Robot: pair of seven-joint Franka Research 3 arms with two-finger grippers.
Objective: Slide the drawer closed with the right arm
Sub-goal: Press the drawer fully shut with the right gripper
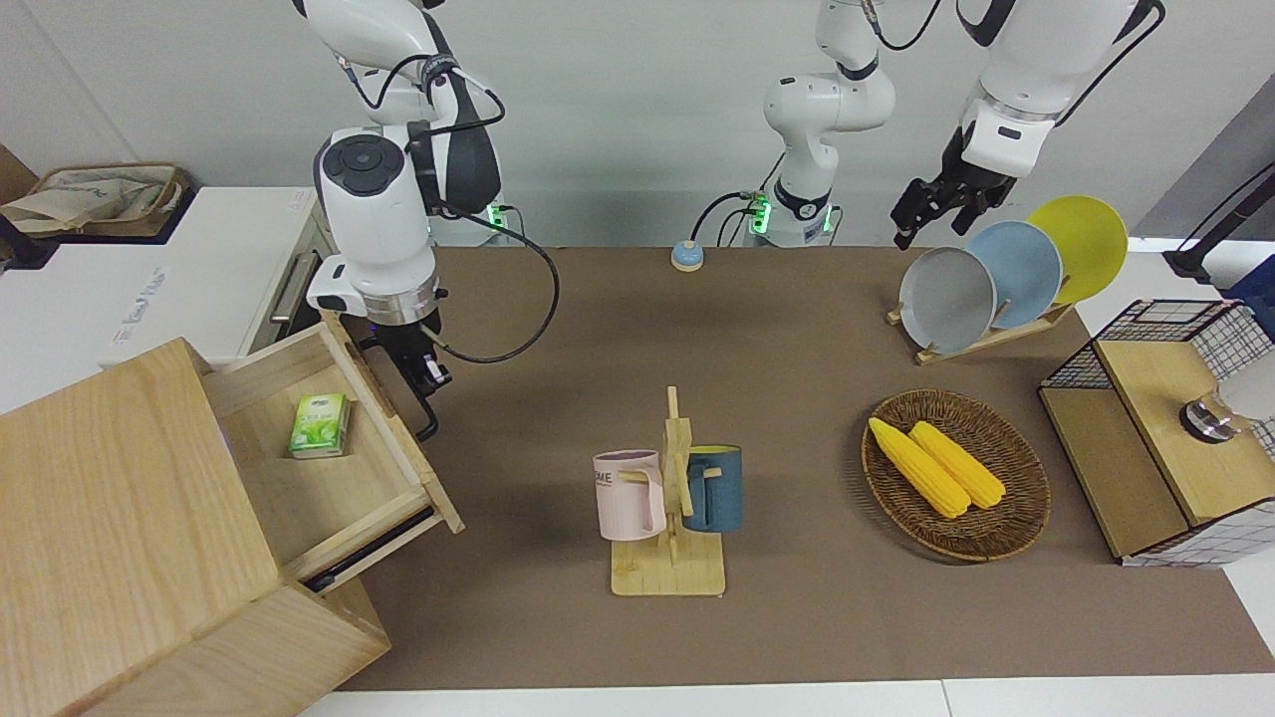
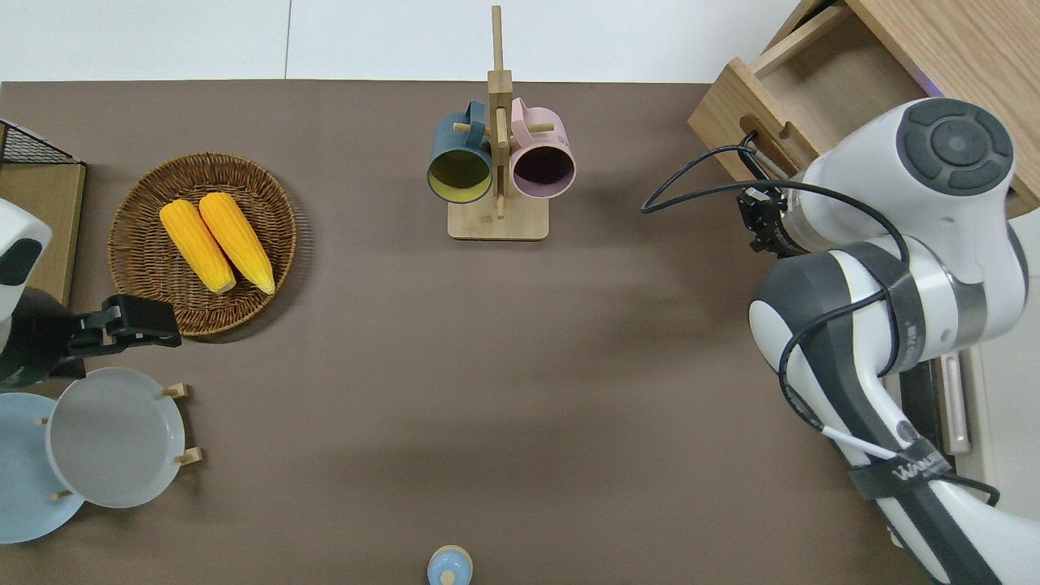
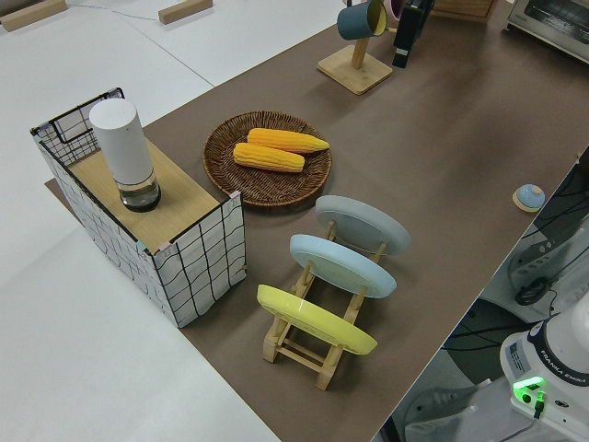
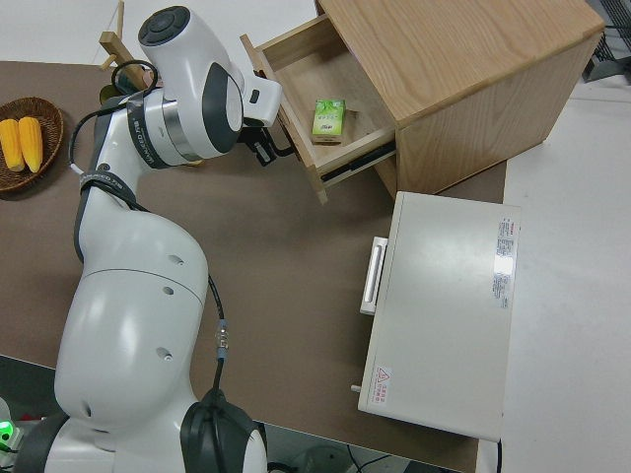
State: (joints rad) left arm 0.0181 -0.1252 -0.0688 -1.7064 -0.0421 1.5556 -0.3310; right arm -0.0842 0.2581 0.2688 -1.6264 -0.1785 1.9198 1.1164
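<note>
The drawer (image 1: 329,448) is seen partly open, sticking out of the big wooden cabinet (image 1: 120,528) at the right arm's end of the table (image 1: 797,329). A small green box (image 1: 320,425) is lying flat inside the drawer. A black bar handle (image 1: 426,418) is fixed on the drawer's front.

The right gripper (image 1: 413,370) is held low, right at the drawer's front, beside the handle. Its fingers are pressed together, but whether the handle is touched cannot be told (the wrist is in the way in the overhead view). A black cable (image 1: 518,299) is looped from the right arm (image 1: 374,209) out over the table.

A white toaster oven (image 4: 439,315) is placed just beside the cabinet, nearer to the robots.

Near the middle of the table a wooden mug stand (image 1: 672,518) is set, with a pink mug (image 1: 630,494) and a dark blue mug (image 1: 713,487) hung on it. A round woven basket (image 1: 1016,518) is found toward the left arm's end, and two yellow corn cobs (image 1: 936,463) are laid in it side by side. A plate rack (image 1: 996,334) with a grey, a blue and a yellow plate is stood nearer to the robots than the basket. A wire box (image 1: 1235,339) with a white jar (image 3: 124,152) on it is kept at the left arm's end.

The left arm is parked; the fingers of the left gripper (image 2: 154,321) are spread wide apart.
</note>
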